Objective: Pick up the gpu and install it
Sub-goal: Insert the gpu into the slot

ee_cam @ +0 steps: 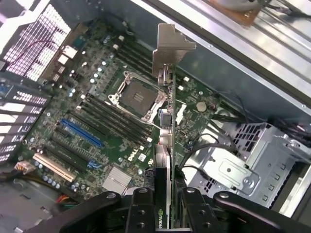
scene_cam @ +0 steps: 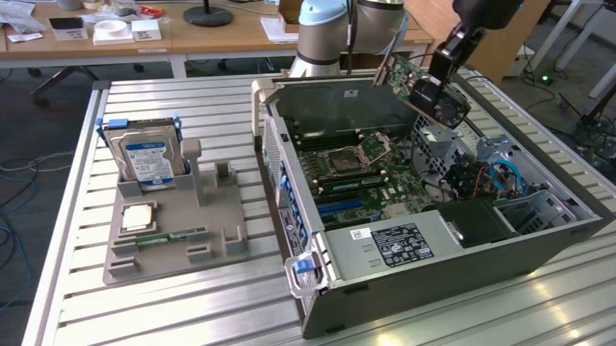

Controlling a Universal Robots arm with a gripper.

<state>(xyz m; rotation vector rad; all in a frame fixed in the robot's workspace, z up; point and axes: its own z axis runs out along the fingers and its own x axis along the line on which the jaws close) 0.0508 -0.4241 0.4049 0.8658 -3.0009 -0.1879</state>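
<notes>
Grips the gpu (scene_cam: pixel 409 78) in the clenched pincer (ee_cam: pixel 163 208), tilted above the open computer case (scene_cam: pixel 539 245), seemingly clear of the motherboard (ee_cam: pixel 97 121). Shares the slatted metal table (scene_cam: pixel 192 303) with a grey holder (scene_cam: pixel 226 216) carrying a hard drive (scene_cam: pixel 146 160). Backs onto a cluttered wooden desk (scene_cam: pixel 221 36) across the room's dark floor (scene_cam: pixel 48 115).

Hard drive (scene_cam: pixel 144 160) upright in grey holder (scene_cam: pixel 207 213); RAM stick (scene_cam: pixel 172 236) on edge in it.
</notes>
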